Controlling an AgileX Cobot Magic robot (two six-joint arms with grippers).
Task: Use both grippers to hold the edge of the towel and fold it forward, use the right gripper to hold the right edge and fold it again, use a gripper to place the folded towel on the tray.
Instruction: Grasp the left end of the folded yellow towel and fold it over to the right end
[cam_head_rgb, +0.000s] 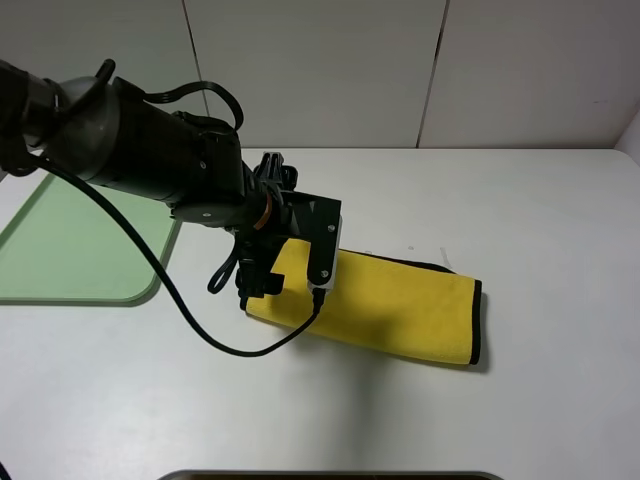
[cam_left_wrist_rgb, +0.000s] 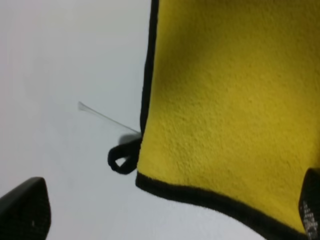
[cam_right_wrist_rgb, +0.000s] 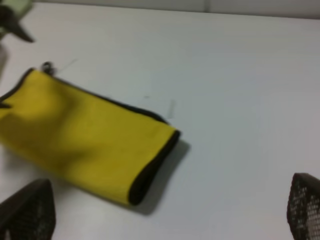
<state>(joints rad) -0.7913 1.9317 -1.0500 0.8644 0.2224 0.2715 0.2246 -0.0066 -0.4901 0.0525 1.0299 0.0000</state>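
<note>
The towel lies on the white bench as a long yellow strip, well apart from the pale-green tray, which sits off toward nine o'clock of it in the high view. The doubled black edge at the strip's three o'clock end suggests the forward fold is done. The second fold from the right edge and the move onto the tray look left to do. The left arm reaches over the towel's nine o'clock end. The left jaws stand wide open, one fingertip over bare bench and the other above the cloth, near the corner loop. The right jaws are wide open too, empty, their dark fingertips just showing, back from the towel's three o'clock end. The left arm hides that corner from the high camera, and I cannot tell whether those jaws touch the cloth. The right arm is out of the high view, its wrist picture is blurred, and the layers cannot be counted.
</note>
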